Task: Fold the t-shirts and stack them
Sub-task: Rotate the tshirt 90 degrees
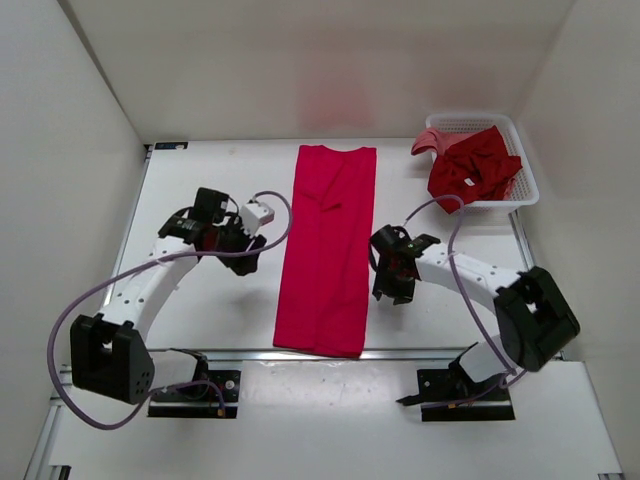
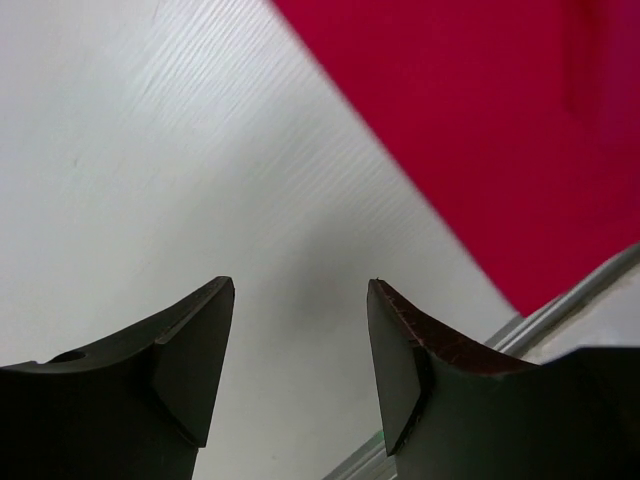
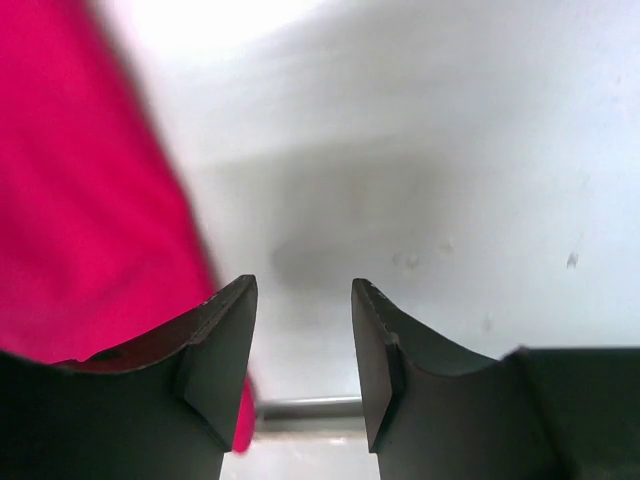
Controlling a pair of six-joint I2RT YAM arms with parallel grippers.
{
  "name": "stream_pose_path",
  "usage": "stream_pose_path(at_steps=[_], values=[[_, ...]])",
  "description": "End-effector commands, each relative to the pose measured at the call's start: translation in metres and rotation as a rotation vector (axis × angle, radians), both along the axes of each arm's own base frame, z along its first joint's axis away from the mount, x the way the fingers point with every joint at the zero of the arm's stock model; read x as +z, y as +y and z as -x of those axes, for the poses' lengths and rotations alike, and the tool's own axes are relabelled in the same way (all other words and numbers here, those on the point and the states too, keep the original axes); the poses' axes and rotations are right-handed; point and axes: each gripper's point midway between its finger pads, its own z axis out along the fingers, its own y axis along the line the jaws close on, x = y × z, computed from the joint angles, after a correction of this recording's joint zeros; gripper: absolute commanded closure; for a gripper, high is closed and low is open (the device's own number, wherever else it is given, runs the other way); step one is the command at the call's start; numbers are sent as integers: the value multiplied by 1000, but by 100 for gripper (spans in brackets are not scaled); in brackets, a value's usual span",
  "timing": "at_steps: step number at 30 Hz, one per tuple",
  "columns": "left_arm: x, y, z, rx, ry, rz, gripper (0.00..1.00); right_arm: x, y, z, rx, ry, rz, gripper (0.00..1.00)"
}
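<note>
Lab cell: white walls [image 1: 70,150] round table [image 1: 225,305] w/ robot arms [image 1: 150,285].

Bright even overhead light; soft shadows on table [image 1: 240,310]; right wrist view blurred; glare in it.

Long t-shirt [image 1: 327,250]: bright pinkish-red, plain, no print. Shirt [image 1: 478,168] in the basket: dark crimson, plain. Shirt [image 1: 427,141] at the basket's left corner: faded salmon pink. Basket [image 1: 470,117]: white, small-hole mesh pattern. Table [image 1: 200,310]: white, with fine parallel lines in the left wrist view and a few grey specks in the right wrist view. Left arm [image 1: 150,290] and right arm [image 1: 470,275]: white links, black joints. Cables [image 1: 60,330]: purple. Left gripper [image 2: 300,285] and right gripper [image 3: 303,282]: black. Walls [image 1: 330,60]: white.
</note>
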Motion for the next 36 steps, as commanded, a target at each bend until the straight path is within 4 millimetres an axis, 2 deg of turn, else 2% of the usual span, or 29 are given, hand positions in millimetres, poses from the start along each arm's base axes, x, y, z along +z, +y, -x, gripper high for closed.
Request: stream_pose_path(at_steps=[1, 2, 4, 6, 8, 9, 10, 11, 12, 14, 15, 16, 17, 18, 20, 21, 23, 25, 27, 29, 31, 32, 34, 36], values=[[27, -46, 6, -121, 17, 161, 34, 19, -2, 15, 56, -52, 3, 57], [27, -58, 13, -154, 37, 184, 34, 23, 8, 22, 47, -49, -27, 58], [25, -83, 17, -209, 53, 230, 35, 16, 18, 48, 54, 4, -54, 58], [17, -109, 25, -218, 78, 293, 36, 13, 29, 60, 38, 12, -98, 58], [25, -133, 5, -164, 29, 470, 37, 6, 29, 70, -16, 26, -103, 59], [13, -130, 8, -29, 137, 561, 38, 6, 30, 74, -21, 28, -124, 59], [34, -144, -10, -51, 71, 711, 37, 5, 28, 72, -42, 24, -127, 59], [36, -148, -20, 24, 111, 833, 39, 6, 28, 70, -59, 11, -145, 60], [41, -154, -23, 59, 149, 880, 39, 11, 29, 67, -64, -6, -176, 61], [24, -169, -35, 62, 121, 791, 41, 8, 25, 63, -68, -23, -193, 61], [31, -184, -37, -27, 54, 746, 40, 9, 25, 60, -49, -32, -201, 61], [22, -192, -39, -67, 35, 681, 40, 6, 20, 58, -56, -27, -190, 61], [7, -193, -40, -46, 55, 626, 39, 8, 21, 54, -46, -26, -203, 60], [11, -200, -46, -57, 27, 611, 39, 8, 20, 51, -27, -33, -194, 61], [-15, -203, -54, -28, 54, 519, 40, 9, 19, 46, -29, -33, -195, 61], [-11, -208, -63, -35, 5, 488, 40, 9, 18, 45, -20, -35, -191, 61], [-27, -207, -70, -17, -16, 395, 42, 10, 22, 46, -13, -17, -212, 61], [-32, -204, -81, 31, -13, 375, 42, 11, 25, 44, -11, -20, -229, 61], [-45, -189, -93, 101, 0, 335, 47, 12, 26, 41, -31, -32, -241, 61], [-47, -188, -99, 84, -35, 290, 51, 12, 28, 41, -39, -34, -256, 61], [-59, -185, -98, 80, -25, 235, 52, 11, 28, 41, -59, -31, -257, 61], [-56, -188, -101, 67, -34, 233, 53, 9, 27, 44, -54, -21, -253, 61], [-68, -191, -95, 49, 12, 208, 53, 10, 27, 42, -65, -23, -253, 61], [-71, -198, -92, 1, 26, 198, 53, 11, 24, 44, -73, -21, -242, 61]])
